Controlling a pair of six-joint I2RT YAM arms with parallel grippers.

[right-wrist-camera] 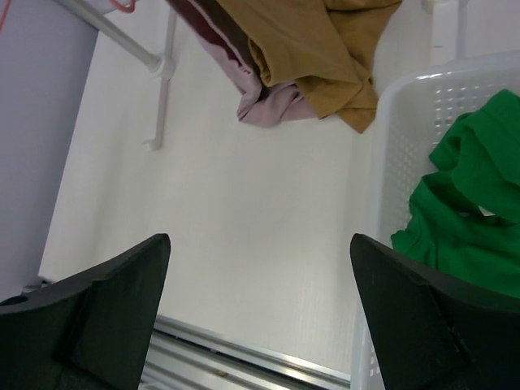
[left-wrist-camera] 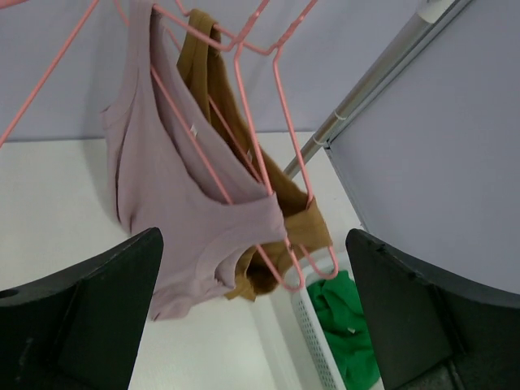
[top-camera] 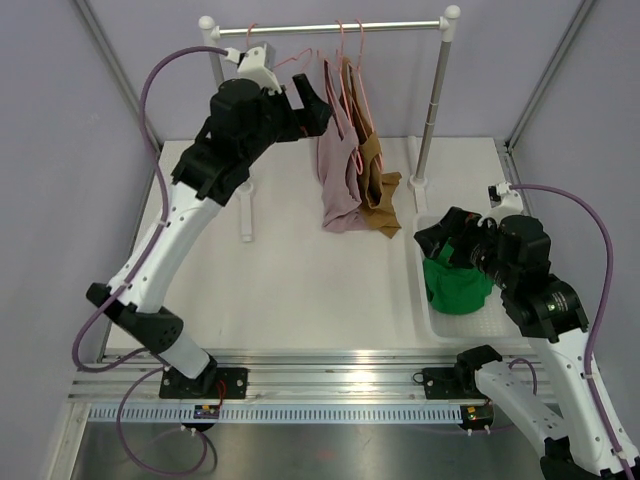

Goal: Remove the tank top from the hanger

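Looking at the rack, where was the tank top?

The mauve tank top [top-camera: 338,170] hung on a pink hanger [left-wrist-camera: 211,170] from the rail [top-camera: 330,27] at the back of the counter [top-camera: 300,270]. A brown tank top [top-camera: 376,185] hung just beside it on the right, on its own pink hanger, and the two garments touched. Their lower ends reached down to the counter or very near it; I could not tell which.

What about the left arm?

It stood up at rail height, just left of the garments. The left fingers [left-wrist-camera: 89,313] were wide apart with nothing between them. They pointed at the mauve tank top from nearby and did not touch it. In the wrist view the top's lower edge showed between the fingers, farther off.

Was anything gripping the hanger?

No. Neither arm touched hanger or cloth.

And the right arm?

It was low on the right side, over a white basket [top-camera: 424,300] that stood at the right edge of the counter, near the foot of the rack post [top-camera: 432,110]. A green garment [top-camera: 455,285] lay crumpled inside the basket. The right fingers [right-wrist-camera: 431,325] were also spread and held nothing. In their own view the green garment lay off to one side of them, with bare counter in the gap between them.

How far was that arm from the tank tops?

Well apart from the mauve one, though the brown one's lower end lay near the basket.
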